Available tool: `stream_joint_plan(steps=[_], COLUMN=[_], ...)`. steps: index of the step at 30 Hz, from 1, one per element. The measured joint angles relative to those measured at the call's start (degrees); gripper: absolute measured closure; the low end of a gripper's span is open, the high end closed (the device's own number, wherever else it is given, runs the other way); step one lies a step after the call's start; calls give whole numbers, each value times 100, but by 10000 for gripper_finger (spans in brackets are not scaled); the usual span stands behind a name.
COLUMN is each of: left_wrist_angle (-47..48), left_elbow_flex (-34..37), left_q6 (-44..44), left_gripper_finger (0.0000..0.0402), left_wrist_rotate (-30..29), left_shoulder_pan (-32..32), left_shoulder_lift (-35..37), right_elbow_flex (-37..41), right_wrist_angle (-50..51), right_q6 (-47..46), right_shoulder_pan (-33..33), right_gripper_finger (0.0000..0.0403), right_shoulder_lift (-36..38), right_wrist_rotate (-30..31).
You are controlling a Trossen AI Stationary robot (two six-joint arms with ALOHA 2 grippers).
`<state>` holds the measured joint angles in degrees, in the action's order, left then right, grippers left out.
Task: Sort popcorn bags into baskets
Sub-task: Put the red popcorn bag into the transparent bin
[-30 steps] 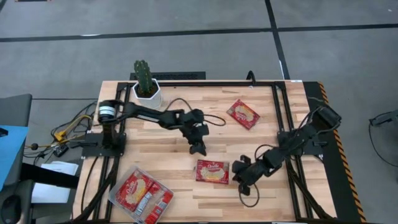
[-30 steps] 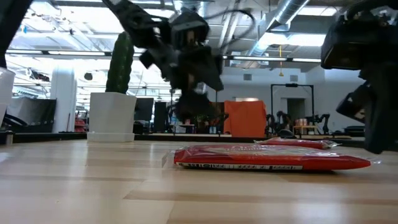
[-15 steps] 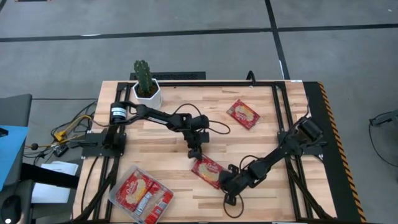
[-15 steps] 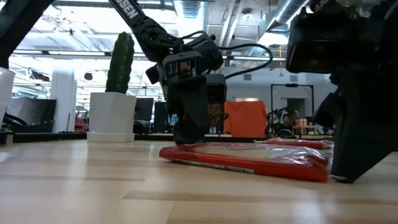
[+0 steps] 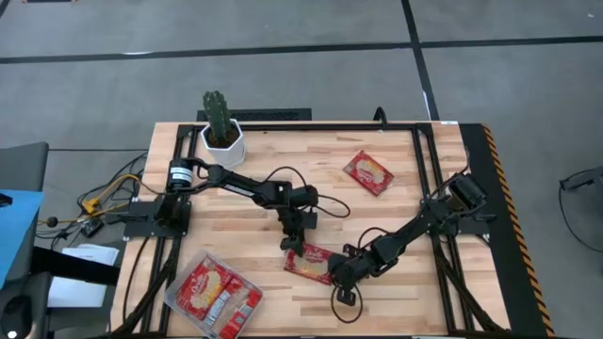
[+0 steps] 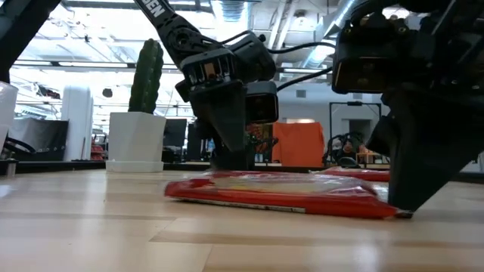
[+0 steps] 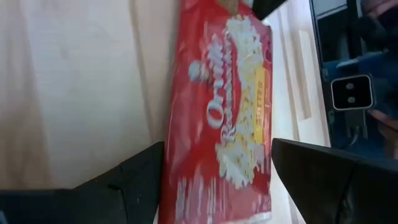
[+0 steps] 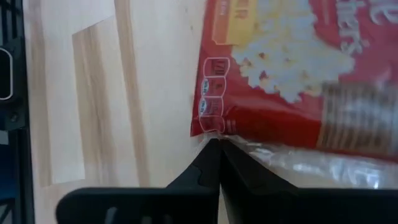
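Note:
One red popcorn bag (image 5: 308,261) lies flat on the wooden table, near its middle. My left gripper (image 5: 295,243) is low over the bag's far end. In the left wrist view it is open (image 7: 217,146), one finger on each side of the bag (image 7: 227,106); I cannot tell whether they touch it. My right gripper (image 5: 336,273) is shut at the bag's right end. A second bag (image 5: 368,172) rests flat toward the far right. The clear basket (image 5: 179,299) by the near left corner holds several bags. My right gripper (image 8: 217,144) is shut, and its tips are against the bag's end, at the corner (image 8: 208,129) beside the clear seam. It comes in low, slanting from the table's right. In the low view its finger (image 6: 412,177) meets the bag's end (image 6: 382,205) at table level; the bag lies on the table.
A cactus in a white pot (image 5: 221,132) stands at the far left corner. Black rails (image 5: 419,169) frame the table on the right and the far side. A cable (image 5: 325,202) loops behind my left arm. Bare wood lies between the basket and the bag.
My right gripper has moved toward the table's left with its tips at the bag's end. The bag has slid left and turned. My left gripper has moved toward the near edge and come down over the bag's far end.

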<state>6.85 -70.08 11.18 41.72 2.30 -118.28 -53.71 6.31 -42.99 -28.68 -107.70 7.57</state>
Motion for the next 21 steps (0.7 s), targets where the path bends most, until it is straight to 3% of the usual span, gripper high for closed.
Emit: stream_joint_plan(steps=[21], left_wrist_angle=[319], left_elbow_flex=[-9], left_q6=[-37], left_gripper_finger=[127], left_wrist_rotate=[-300], left_shoulder_pan=[-231], left_shoulder_lift=[11], right_elbow_flex=[37], right_wrist_angle=[-710], right_q6=[771], right_shoulder_pan=[879], right_gripper_finger=[381], right_shoulder_lift=[-35], right_wrist_rotate=[265])
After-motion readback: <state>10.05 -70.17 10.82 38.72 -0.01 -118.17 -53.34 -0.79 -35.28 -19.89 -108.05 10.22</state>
